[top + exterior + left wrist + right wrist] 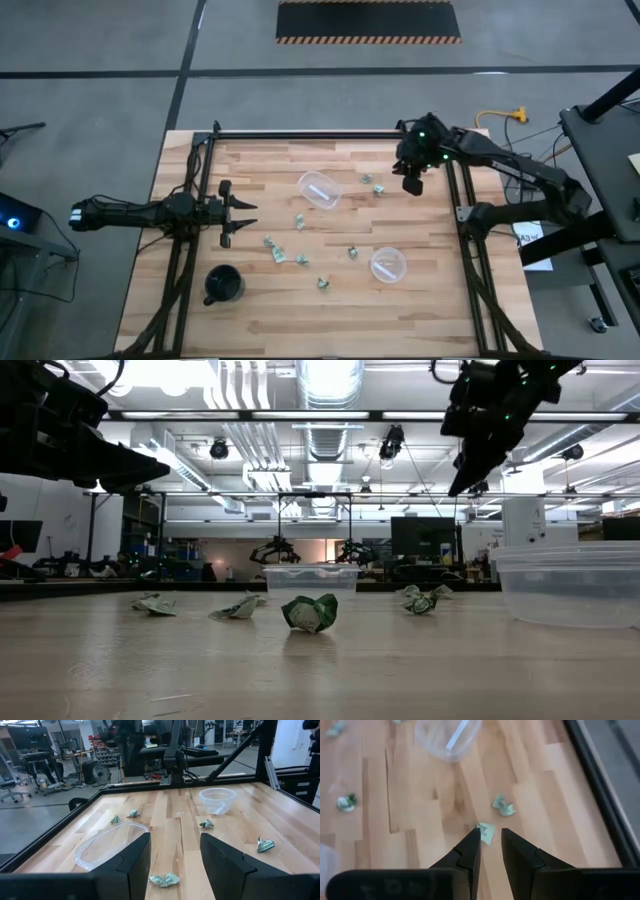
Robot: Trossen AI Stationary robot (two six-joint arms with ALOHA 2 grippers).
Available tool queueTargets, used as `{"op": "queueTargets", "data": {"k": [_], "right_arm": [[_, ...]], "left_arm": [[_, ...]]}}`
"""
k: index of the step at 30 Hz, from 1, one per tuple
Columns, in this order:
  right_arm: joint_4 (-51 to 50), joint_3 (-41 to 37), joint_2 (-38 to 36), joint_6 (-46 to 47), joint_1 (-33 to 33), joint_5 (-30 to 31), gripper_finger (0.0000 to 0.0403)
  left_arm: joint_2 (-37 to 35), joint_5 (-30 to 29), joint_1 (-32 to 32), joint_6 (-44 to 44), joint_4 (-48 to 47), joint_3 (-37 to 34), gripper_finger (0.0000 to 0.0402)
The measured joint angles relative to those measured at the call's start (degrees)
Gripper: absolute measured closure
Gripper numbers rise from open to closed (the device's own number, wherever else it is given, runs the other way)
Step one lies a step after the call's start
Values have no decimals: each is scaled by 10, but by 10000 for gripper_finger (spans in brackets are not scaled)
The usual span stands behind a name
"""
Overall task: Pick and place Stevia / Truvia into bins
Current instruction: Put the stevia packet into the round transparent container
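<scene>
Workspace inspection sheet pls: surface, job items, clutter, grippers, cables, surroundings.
Surface: wooden table, black frame rails on it.
Job's things: crumpled green-white packets scattered mid-table, none visibly in a cup; far cup and near cup both clear, the far one with a white strip inside.
Clutter: black mug at the near left.
Grippers: left gripper open, raised at the left side, waiting; right gripper slightly open, above a packet near the far right edge, not gripping it.
Cables: yellow cable on the floor beyond the right corner.
Surroundings: hazard-striped mat on the floor; workshop behind; no people seen.
</scene>
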Motion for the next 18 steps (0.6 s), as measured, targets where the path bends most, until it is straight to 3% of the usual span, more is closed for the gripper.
{"op": "queueTargets", "data": {"k": [8, 18], "right_arm": [[45, 0, 60, -29, 0, -1, 335], [52, 0, 69, -39, 0, -1, 335]], "left_arm": [[0, 0, 0, 0, 0, 0, 246], [0, 0, 0, 0, 0, 0, 246]]}}
